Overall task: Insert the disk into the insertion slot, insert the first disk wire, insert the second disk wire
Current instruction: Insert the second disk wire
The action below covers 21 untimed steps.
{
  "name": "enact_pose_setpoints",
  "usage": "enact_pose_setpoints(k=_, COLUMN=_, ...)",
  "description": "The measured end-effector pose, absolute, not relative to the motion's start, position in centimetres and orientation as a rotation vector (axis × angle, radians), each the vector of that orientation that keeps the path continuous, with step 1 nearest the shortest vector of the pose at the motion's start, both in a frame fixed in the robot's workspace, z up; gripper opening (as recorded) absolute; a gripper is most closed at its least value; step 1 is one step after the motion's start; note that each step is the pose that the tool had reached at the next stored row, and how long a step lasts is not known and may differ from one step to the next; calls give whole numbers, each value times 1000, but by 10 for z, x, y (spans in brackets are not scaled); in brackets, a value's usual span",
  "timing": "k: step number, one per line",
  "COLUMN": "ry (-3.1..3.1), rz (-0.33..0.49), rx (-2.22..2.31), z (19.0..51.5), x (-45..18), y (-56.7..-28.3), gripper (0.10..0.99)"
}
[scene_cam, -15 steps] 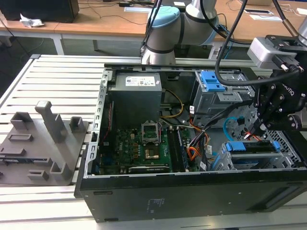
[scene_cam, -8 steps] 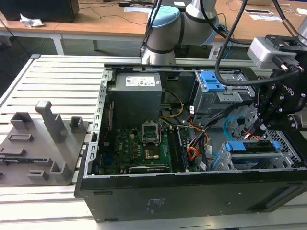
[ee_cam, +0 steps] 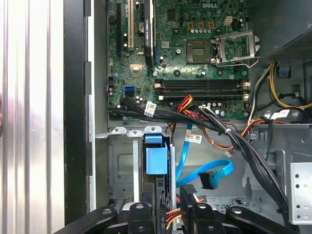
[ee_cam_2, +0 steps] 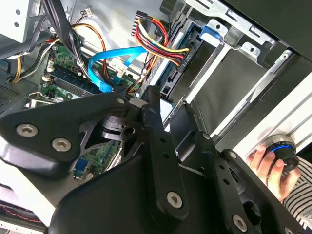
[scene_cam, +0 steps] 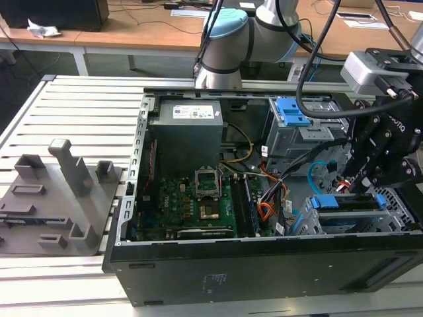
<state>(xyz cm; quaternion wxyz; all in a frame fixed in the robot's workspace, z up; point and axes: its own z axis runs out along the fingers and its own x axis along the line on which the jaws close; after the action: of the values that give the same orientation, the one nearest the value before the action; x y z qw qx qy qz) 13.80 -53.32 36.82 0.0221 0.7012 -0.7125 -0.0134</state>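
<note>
The disk [scene_cam: 347,203] sits in the insertion slot [scene_cam: 391,218], a grey perforated cage at the exterior view's right; its blue carrier [ee_cam: 157,161] lies between the cage walls [ee_cam: 122,165]. My gripper [scene_cam: 353,188] hovers right over the disk's inner end. In the second wrist view the gripper [ee_cam_2: 168,102] is just short of the black plug [ee_cam_2: 178,58] of the red, yellow and orange first disk wire [ee_cam_2: 156,31], which rests against the disk's edge. The second disk wire [ee_cam: 214,171], light blue and looped, hangs loose beside the disk with its dark plug [ee_cam: 207,181] free.
The open computer case holds a green motherboard [ee_cam: 195,48], a power supply [scene_cam: 188,129] and a grey box with a blue latch [scene_cam: 294,122]. A thick black cable bundle [ee_cam: 243,151] crosses beside the cage. A person's hand [ee_cam_2: 263,163] rests by a knob. A grey fixture [scene_cam: 59,191] stands at the exterior view's left.
</note>
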Motion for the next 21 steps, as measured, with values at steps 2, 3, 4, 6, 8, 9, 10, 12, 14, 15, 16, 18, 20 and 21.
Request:
enact_pose_setpoints(k=2, ry=-2207, rz=-41, rx=2173, z=368, x=138, y=-533, gripper=361)
enact_pose_setpoints(k=3, ry=-2206, rz=-41, rx=2174, z=370, x=138, y=-533, gripper=361)
enact_pose_setpoints(k=4, ry=-2206, rz=-41, rx=2174, z=372, x=138, y=-532, gripper=361)
enact_pose_setpoints(k=6, ry=-2205, rz=-40, rx=2174, z=381, x=138, y=-532, gripper=361)
enact_pose_setpoints(k=8, ry=-2205, rz=-40, rx=2174, z=381, x=138, y=-532, gripper=361)
enact_pose_setpoints(k=9, ry=-2205, rz=-40, rx=2174, z=381, x=138, y=-531, gripper=361)
enact_pose_setpoints(k=10, ry=-2205, rz=-40, rx=2174, z=382, x=138, y=-531, gripper=361)
enact_pose_setpoints(k=12, ry=-2205, rz=-40, rx=2174, z=382, x=138, y=-531, gripper=361)
enact_pose_setpoints(k=14, ry=-2204, rz=-40, rx=2175, z=381, x=137, y=-528, gripper=361)
enact_pose_setpoints(k=15, ry=-2202, rz=-40, rx=2177, z=380, x=136, y=-526, gripper=361)
enact_pose_setpoints(k=16, ry=-2198, rz=-40, rx=2181, z=380, x=136, y=-523, gripper=361)
enact_pose_setpoints(k=18, ry=-2188, rz=-39, rx=2190, z=379, x=135, y=-518, gripper=361)
enact_pose_setpoints(k=20, ry=-2182, rz=-39, rx=2196, z=379, x=134, y=-511, gripper=361)
enact_pose_setpoints(k=21, ry=-2174, rz=-39, rx=2204, z=378, x=133, y=-505, gripper=361)
